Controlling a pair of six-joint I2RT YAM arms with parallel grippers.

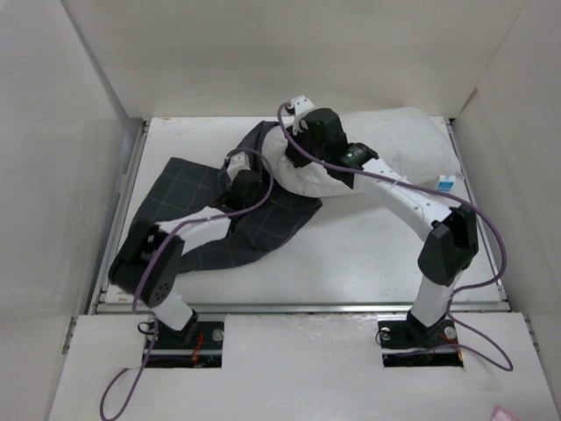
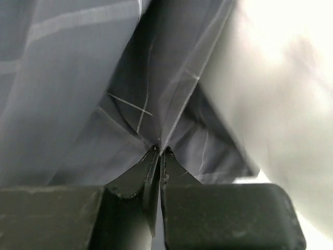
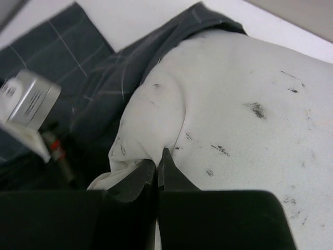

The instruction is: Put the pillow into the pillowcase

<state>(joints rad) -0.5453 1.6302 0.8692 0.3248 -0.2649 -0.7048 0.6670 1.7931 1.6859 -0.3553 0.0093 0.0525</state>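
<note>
Both grippers are pinching: left gripper (image 2: 158,151) the pillowcase (image 2: 78,78) edge, right gripper (image 3: 158,162) the pillow (image 3: 234,120) end, which stretches lengthwise rightward.

the pillow (image 3: 234,104) is soft white cloth, matt and a bit rough, with small dark specks. the pillowcase (image 2: 67,78) is thin dark grey cloth with pale lines, smooth and full of folds. the left gripper (image 2: 158,152) and the right gripper (image 3: 157,165) look like matt black plastic. the table (image 1: 368,254) is white, smooth and hard. the cables (image 1: 103,396) have a smooth purple skin.
</note>
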